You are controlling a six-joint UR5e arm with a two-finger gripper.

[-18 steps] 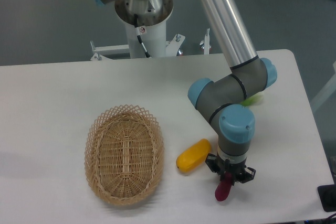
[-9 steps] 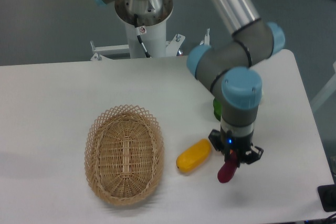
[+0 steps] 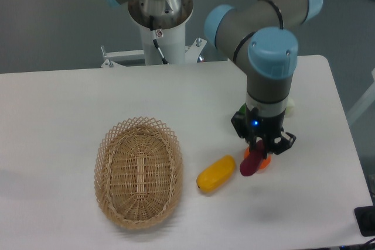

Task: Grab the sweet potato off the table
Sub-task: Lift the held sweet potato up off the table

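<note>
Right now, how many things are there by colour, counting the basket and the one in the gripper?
Purple: 1, sweet potato, held in the gripper
Yellow: 1, yellow vegetable
Orange: 1, orange item, mostly hidden
Green: 1, green item, barely visible
Tan: 1, wicker basket
Total: 5

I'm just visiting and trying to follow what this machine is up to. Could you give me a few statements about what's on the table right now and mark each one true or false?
1. The gripper holds the sweet potato. True.
2. The sweet potato lies inside the basket. False: it hangs from the gripper, to the right of the basket, and the basket has nothing in it.
3. The yellow vegetable lies on the table between the basket and the gripper. True.
4. The yellow vegetable is in the gripper. False: it lies free on the table, beside the sweet potato.
5. Something orange shows just behind the sweet potato. True.
</note>
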